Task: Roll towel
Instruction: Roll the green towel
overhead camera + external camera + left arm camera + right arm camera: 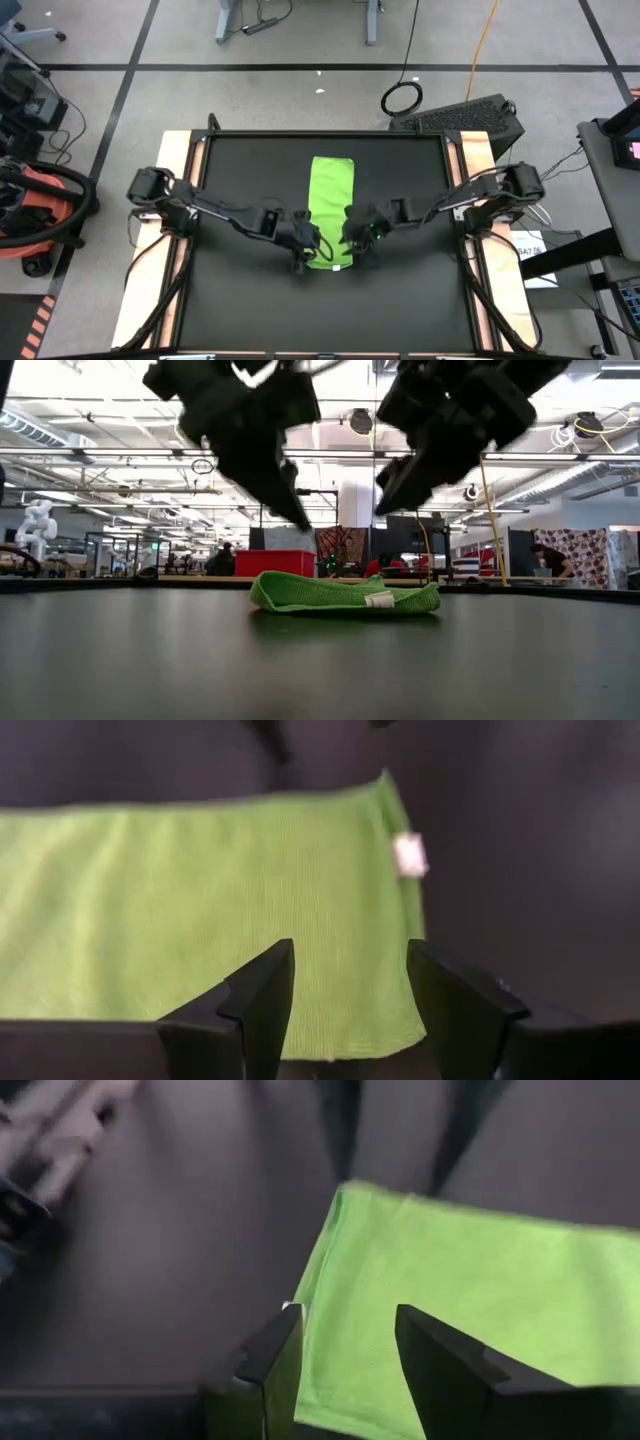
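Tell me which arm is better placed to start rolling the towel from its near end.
Neither clearly. The left gripper and right gripper both hover open above the towel at its near corners, so probably both together.

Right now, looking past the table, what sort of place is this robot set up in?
Probably a large open robotics lab or workshop. Beyond the black table mat and the green towel, the low view shows an exposed industrial ceiling and a white humanoid robot; from above, an orange shop vacuum stands nearby.

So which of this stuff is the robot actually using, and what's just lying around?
In use:
- green towel, lying flat
- left fingers, open above its near end
- right fingers, open above its near end
- black mat beneath

Lying around:
- orange vacuum
- cable coil
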{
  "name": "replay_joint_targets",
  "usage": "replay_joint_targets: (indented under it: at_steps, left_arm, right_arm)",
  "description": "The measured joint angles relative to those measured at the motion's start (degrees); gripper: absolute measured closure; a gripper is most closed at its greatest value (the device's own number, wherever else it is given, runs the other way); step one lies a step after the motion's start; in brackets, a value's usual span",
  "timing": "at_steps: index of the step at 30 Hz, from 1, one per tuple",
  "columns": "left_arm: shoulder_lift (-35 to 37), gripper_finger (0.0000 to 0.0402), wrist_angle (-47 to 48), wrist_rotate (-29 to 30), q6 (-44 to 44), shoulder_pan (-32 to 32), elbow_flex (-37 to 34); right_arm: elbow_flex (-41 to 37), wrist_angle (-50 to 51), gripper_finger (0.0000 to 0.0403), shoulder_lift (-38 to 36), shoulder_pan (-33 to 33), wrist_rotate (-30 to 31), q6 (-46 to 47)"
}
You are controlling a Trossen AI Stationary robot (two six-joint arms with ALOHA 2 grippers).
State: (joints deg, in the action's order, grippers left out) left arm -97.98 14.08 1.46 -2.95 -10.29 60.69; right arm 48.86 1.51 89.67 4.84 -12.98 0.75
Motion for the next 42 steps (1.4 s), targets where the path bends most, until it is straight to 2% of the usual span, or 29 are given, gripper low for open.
replay_joint_targets:
  at_steps: [5, 8, 13, 18, 26, 31, 34, 38, 42]
  left_arm:
    - [-4.35, 0.0198, 0.65, 1.82, -2.96, -0.35, -0.04]
    - [-5.35, 0.0198, 0.61, 1.77, -2.3, -0.91, -0.04]
    - [-6.94, 0.0198, 0.41, 1.49, 0.38, -2.16, -0.02]
    - [-8.75, 0.0198, 1.38, 1.47, 1.82, -2.88, -0.02]
    - [-8.8, 0.0198, 1.04, 1.48, 1.81, -2.46, -0.02]
    - [-8.8, 0.0198, 0.45, 1.5, 1.81, -2.44, -0.02]
    - [-8.8, 0.0198, 0.4, 1.31, 1.79, -2.44, -0.02]
    - [-8.8, 0.0198, 0.15, 0.89, 1.76, -2.44, -0.02]
    - [-8.8, 0.0198, -0.08, 0.72, 1.72, -2.44, -0.02]
  right_arm:
    - [0.0, -2.63, 0.0248, 6.71, 3.15, 1.07, 3.19]
    - [-0.02, -4.21, 0.0248, 9.74, 4.53, 1.42, 4.99]
    - [-0.02, -4.89, 0.0248, 12.26, 6.27, 5.45, 5.54]
    - [-0.02, -6.13, 0.0248, 11.1, 7.59, 7.58, 5.08]
    - [0.0, -3.65, 0.0248, 8.86, 11.17, 9.28, -3.84]
    - [-0.07, 0.33, 0.0248, 9.73, 12.59, 19.2, -3.61]
    - [-0.04, -1.39, 0.0247, 9.0, 12.67, 20.75, -4.32]
    - [-0.01, -3.22, 0.0222, 8.96, 12.7, 20.18, -4.83]
    - [0.0, -3.25, 0.0165, 9.35, 12.77, 18.48, -4.44]
